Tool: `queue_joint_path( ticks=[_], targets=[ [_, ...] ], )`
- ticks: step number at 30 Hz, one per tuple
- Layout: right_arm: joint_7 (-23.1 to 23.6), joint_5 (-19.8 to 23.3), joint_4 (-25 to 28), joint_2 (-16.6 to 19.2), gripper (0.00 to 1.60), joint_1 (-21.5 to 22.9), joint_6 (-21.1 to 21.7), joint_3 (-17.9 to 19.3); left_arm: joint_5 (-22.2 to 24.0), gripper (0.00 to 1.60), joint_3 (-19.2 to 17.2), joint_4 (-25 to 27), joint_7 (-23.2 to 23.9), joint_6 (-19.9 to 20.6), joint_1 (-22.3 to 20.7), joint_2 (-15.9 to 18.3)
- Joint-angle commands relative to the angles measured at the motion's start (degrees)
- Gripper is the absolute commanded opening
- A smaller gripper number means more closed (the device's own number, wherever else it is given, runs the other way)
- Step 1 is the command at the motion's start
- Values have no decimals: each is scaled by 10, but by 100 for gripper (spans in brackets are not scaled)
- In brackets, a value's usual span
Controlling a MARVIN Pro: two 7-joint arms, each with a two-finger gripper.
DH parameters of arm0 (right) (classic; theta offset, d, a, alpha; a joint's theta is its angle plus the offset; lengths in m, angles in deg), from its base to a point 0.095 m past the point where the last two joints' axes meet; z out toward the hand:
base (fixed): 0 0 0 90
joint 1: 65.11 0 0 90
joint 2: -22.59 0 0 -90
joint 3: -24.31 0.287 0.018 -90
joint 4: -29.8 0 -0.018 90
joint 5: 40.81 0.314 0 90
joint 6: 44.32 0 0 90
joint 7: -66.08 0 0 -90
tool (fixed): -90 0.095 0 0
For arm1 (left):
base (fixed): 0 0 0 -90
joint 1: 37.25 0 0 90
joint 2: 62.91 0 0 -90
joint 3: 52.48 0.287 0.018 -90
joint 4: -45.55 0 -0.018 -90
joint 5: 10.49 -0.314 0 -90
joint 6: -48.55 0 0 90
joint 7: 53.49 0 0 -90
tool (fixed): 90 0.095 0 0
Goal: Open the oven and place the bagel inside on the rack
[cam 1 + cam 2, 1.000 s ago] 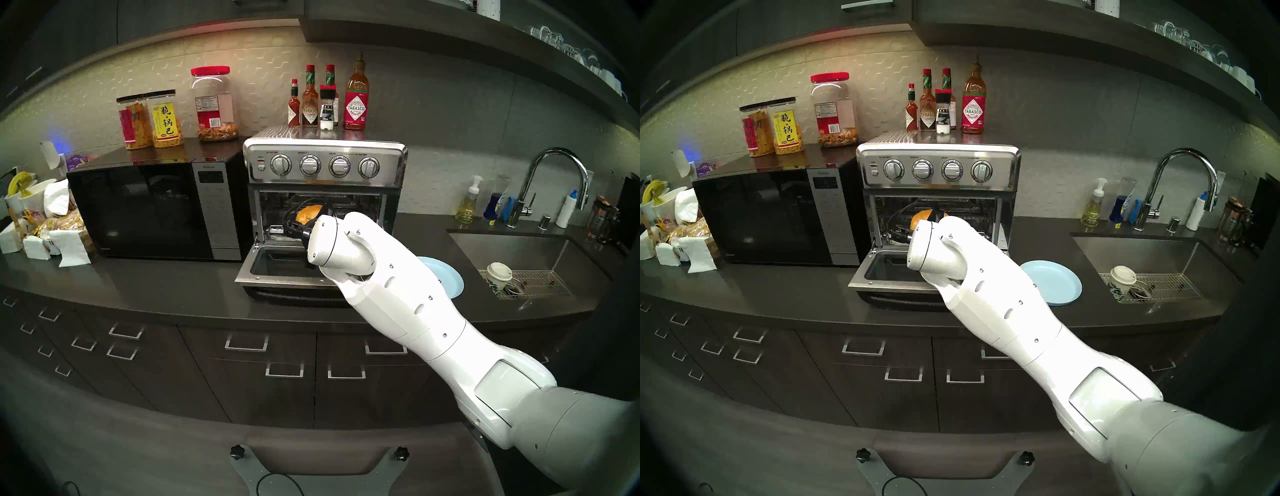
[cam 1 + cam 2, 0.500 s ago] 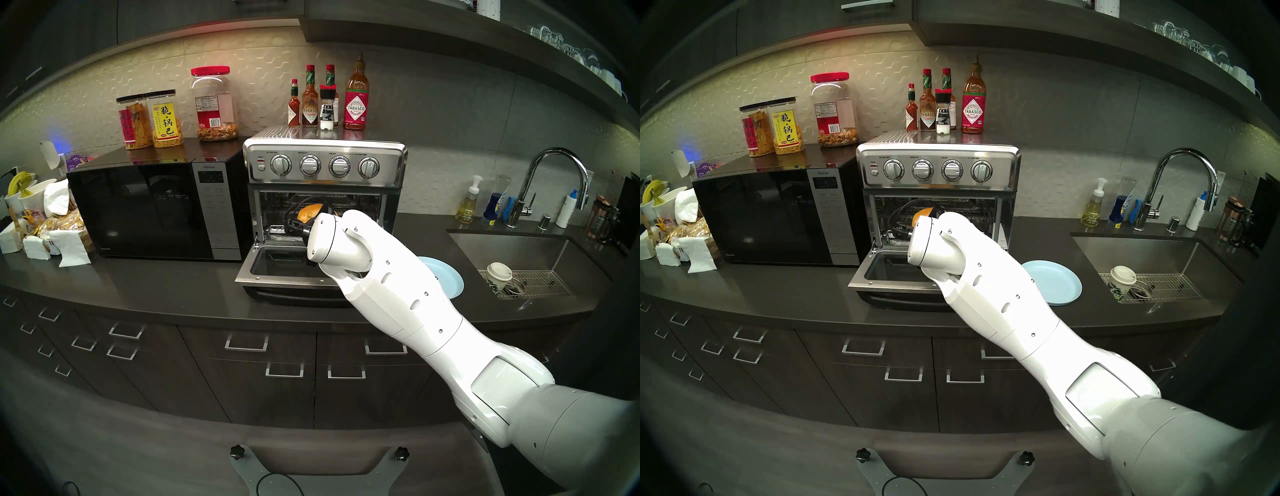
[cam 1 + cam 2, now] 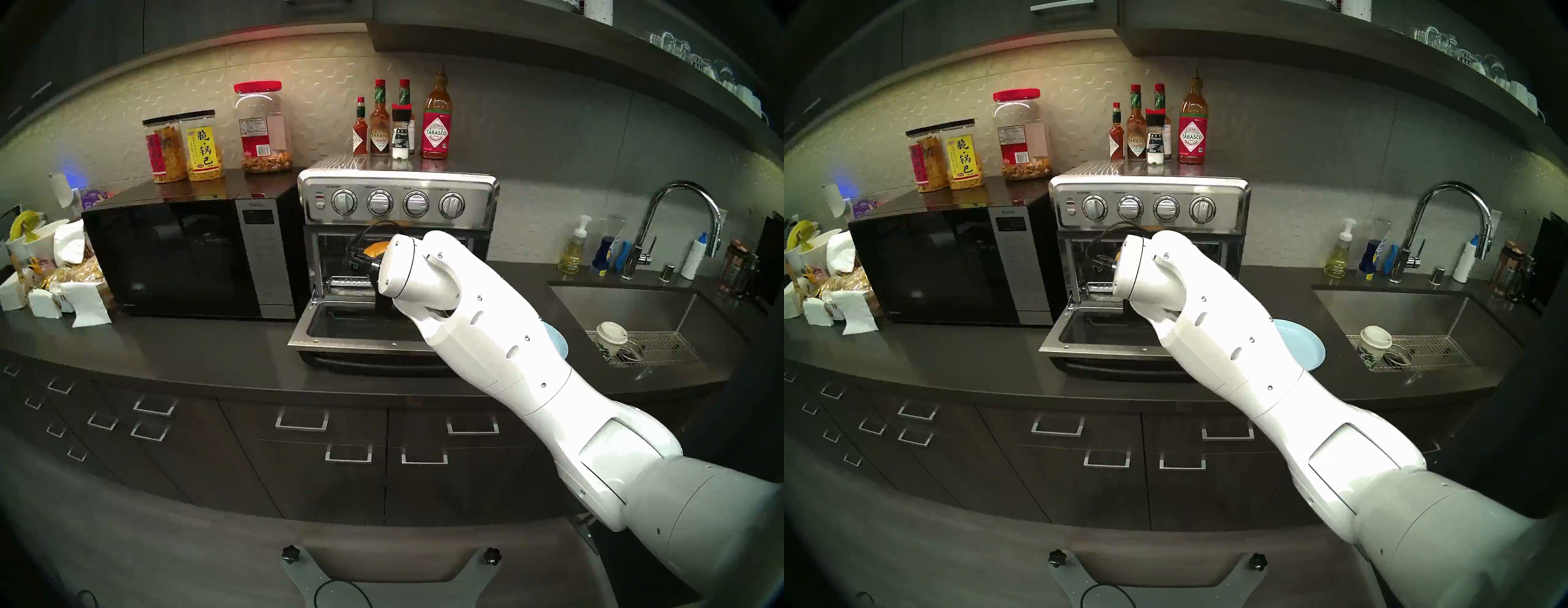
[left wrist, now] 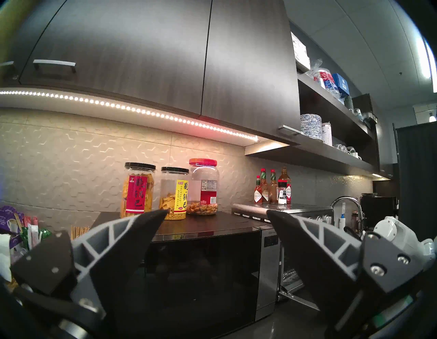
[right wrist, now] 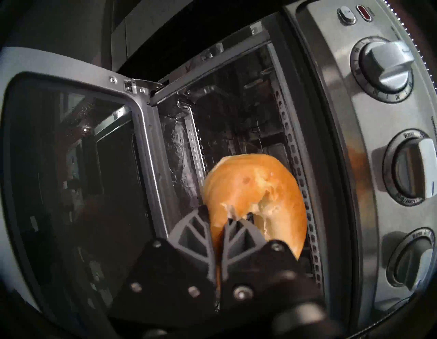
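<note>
Right tool (image 5: 227, 216), ribbed black fingers clamped, pinches the glossy golden bagel (image 5: 255, 189) before the brushed-steel oven (image 5: 331, 118).

You have a dark countertop (image 3: 203, 352) carrying the black microwave (image 3: 191, 259) on the left and the steel oven (image 3: 396, 204) beside it, its door (image 3: 339, 337) dropped flat. To the right lies a light blue plate (image 3: 1303, 346), near the sink (image 3: 636, 310); crumpled white napkins (image 3: 80, 297) sit at far left.
</note>
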Motion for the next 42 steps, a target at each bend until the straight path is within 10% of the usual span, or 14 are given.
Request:
queue_joint_path(
  ticks=[1, 20, 42],
  targets=[
    [48, -13, 24, 15, 0, 51, 1, -10, 0, 160, -2, 1, 0, 1, -8, 6],
    [109, 6, 21, 32, 0, 65, 2, -25, -8, 160, 1, -3, 0, 2, -19, 4],
    [52, 37, -15, 17, 0, 52, 6, -39, -18, 160, 9, -9, 0, 5, -37, 1]
  ],
)
